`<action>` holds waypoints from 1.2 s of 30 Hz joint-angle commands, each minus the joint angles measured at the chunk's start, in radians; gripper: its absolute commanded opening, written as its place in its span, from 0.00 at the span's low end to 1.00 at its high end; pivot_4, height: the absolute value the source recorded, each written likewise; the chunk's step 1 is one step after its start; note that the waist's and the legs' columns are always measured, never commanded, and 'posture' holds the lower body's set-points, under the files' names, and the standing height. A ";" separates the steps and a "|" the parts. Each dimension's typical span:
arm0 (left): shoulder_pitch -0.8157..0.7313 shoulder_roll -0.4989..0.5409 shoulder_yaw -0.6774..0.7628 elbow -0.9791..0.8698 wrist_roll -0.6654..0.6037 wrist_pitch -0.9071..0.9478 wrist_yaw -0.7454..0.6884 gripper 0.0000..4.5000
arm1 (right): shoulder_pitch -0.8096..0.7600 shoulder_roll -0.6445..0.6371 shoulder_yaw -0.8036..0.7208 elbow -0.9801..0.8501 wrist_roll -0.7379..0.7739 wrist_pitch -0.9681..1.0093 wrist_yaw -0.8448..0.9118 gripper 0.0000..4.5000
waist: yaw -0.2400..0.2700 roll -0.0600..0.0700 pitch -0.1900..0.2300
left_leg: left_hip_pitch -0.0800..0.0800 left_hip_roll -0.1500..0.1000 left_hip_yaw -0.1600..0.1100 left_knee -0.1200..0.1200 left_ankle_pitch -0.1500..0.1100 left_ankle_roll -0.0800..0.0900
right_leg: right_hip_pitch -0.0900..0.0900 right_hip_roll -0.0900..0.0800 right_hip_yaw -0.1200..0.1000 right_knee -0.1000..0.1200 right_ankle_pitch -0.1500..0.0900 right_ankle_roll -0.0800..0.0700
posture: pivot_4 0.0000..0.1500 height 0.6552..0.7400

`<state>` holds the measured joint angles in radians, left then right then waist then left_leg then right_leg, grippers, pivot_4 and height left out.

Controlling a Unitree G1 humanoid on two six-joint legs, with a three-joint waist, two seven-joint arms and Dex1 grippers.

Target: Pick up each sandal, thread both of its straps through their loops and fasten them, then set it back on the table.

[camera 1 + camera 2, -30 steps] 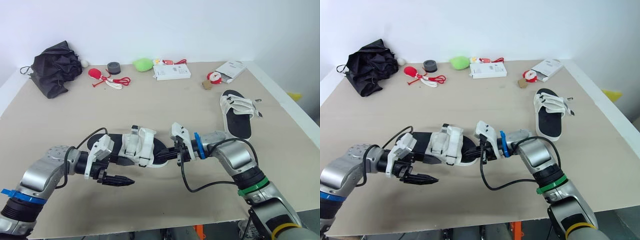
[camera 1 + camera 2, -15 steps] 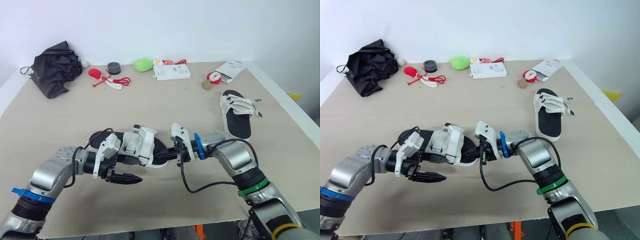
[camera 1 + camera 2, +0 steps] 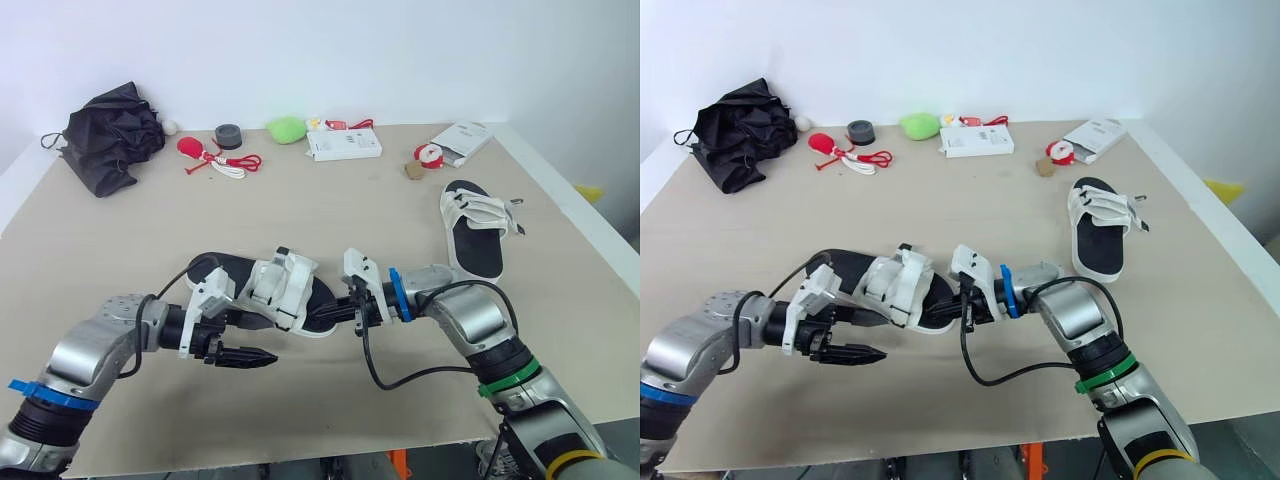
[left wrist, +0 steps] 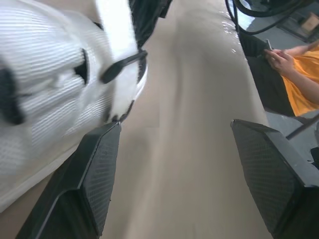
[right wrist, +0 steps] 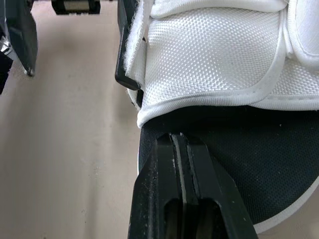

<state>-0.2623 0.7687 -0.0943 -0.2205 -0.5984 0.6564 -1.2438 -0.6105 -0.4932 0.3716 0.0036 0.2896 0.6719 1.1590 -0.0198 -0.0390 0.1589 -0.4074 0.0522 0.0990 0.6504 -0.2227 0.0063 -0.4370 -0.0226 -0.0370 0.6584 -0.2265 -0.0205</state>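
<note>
Right pincer only presses on the footbed of the near sandal; the open left pincer beside it could knock it loose.

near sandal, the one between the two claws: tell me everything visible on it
The black-footbed sandal with white mesh straps lies across the beige table, flat on its sole with the straps bulging upward. It has a white sole rim and black plastic loops on the straps. The right claw is shut on nothing, its tips pressing on the footbed at one end. The open left claw sits beside the straps; whether it touches them is unclear.
</note>
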 commanded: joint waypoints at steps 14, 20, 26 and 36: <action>-0.009 -0.108 -0.042 -0.068 0.024 -0.011 0.113 0.81 | 0.023 -0.011 0.027 0.012 -0.016 0.017 -0.003 0.00 | 0.001 0.000 0.000 | 0.000 0.000 0.000 0.001 0.000 0.000 | 0.001 0.000 0.000 0.000 0.001 0.001 | 1.00 1.00; -0.007 -0.100 -0.033 -0.068 -0.001 0.013 0.097 0.81 | 0.020 -0.013 0.027 0.014 -0.018 0.016 -0.001 0.00 | 0.001 0.000 0.000 | 0.000 -0.001 0.000 0.001 0.000 0.000 | 0.001 0.000 0.001 0.000 0.001 0.001 | 1.00 1.00; -0.016 -0.111 -0.028 -0.036 -0.006 0.042 0.122 0.51 | 0.016 -0.010 0.030 0.017 -0.020 0.013 -0.001 0.00 | 0.001 0.000 0.000 | 0.000 -0.001 0.000 0.001 0.000 0.000 | 0.001 0.000 0.001 0.000 0.001 0.001 | 1.00 1.00; -0.036 -0.070 -0.076 -0.022 -0.017 0.130 0.072 0.01 | 0.021 -0.018 0.026 0.005 -0.016 0.021 -0.001 0.00 | 0.001 0.000 0.000 | 0.000 -0.001 0.000 0.001 0.000 0.000 | 0.001 0.000 0.000 0.000 0.001 0.001 | 1.00 1.00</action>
<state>-0.2886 0.6768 -0.1560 -0.2201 -0.5982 0.7636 -1.1384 -0.6070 -0.4958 0.3695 0.0027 0.2899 0.6677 1.1556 -0.0187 -0.0392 0.1588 -0.4073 0.0516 0.0991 0.6518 -0.2227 0.0062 -0.4362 -0.0226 -0.0366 0.6585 -0.2255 -0.0192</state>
